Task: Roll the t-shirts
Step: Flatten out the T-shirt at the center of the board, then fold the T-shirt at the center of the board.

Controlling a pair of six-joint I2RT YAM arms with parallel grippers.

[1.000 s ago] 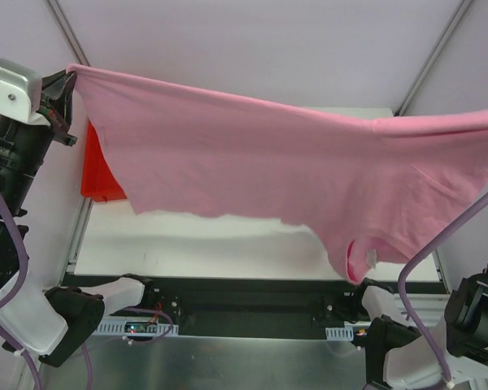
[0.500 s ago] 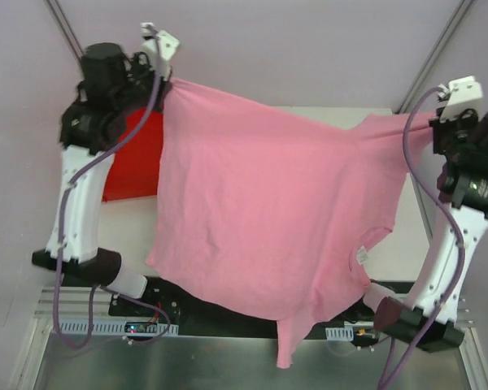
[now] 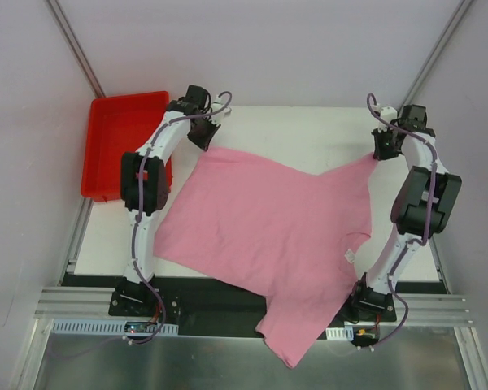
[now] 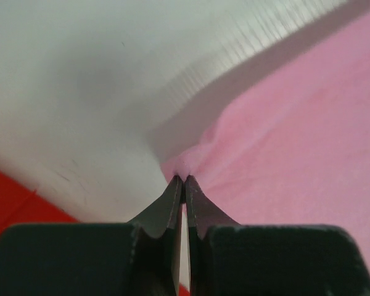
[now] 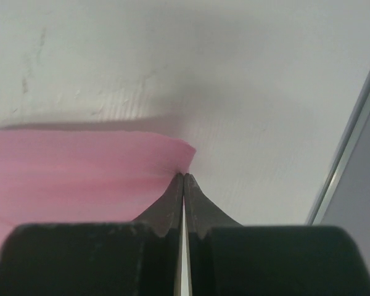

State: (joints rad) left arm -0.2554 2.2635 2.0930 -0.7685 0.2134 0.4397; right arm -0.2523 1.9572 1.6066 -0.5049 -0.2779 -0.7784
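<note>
At the far left of the counter (image 3: pixel 301 130), a red tray (image 3: pixel 118 138) was seen. Beside it, a far corner of the t-shirt (image 3: pixel 260 219) was pinched by the closed left hand (image 4: pixel 184 179). The shirt was laid open over the counter, with one sleeve hung over the near edge. Its other far corner was clamped by the closed right hand (image 5: pixel 183 176). Only the spreading seemed done, and no roll was begun. The long axis was judged to run left to right, with the neck toward the near right.
</note>
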